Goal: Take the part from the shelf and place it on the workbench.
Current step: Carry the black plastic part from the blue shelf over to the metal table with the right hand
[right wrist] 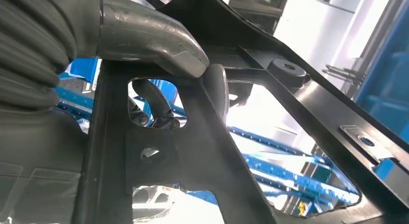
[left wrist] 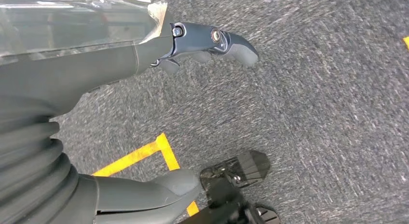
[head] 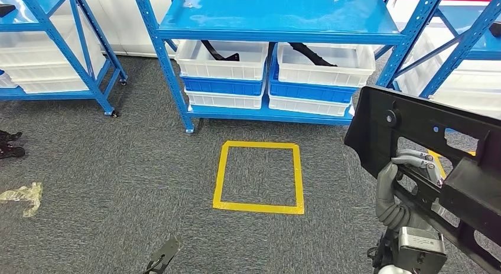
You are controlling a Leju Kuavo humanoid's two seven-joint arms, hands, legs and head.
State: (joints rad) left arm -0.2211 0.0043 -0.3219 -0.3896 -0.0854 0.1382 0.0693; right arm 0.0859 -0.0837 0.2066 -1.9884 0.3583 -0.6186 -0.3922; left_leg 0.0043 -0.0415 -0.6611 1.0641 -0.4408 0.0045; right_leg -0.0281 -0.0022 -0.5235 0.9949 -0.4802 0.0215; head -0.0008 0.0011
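A large black plastic part (head: pixel 425 138), a flat frame with cut-outs and bolt holes, hangs in the air at the right of the head view. My right hand (head: pixel 394 188) grips it from below, with fingers hooked through one of its openings. In the right wrist view the thumb (right wrist: pixel 154 40) presses on a rib of the part (right wrist: pixel 207 151) and the fingers (right wrist: pixel 154 105) curl through a window. My left hand (left wrist: pixel 58 89) hangs low over the carpet, fingers (left wrist: pixel 212 40) and thumb (left wrist: pixel 159 190) apart, holding nothing. My foot shows at the bottom of the head view.
A blue shelf (head: pixel 277 17) stands ahead, with white and blue bins (head: pixel 221 61) (head: pixel 325 67) of black parts on its lowest level. A yellow tape square (head: pixel 260 207) marks the grey carpet. Another blue shelf (head: pixel 59 49) stands at the left, and a plastic scrap (head: pixel 23 194) lies on the floor.
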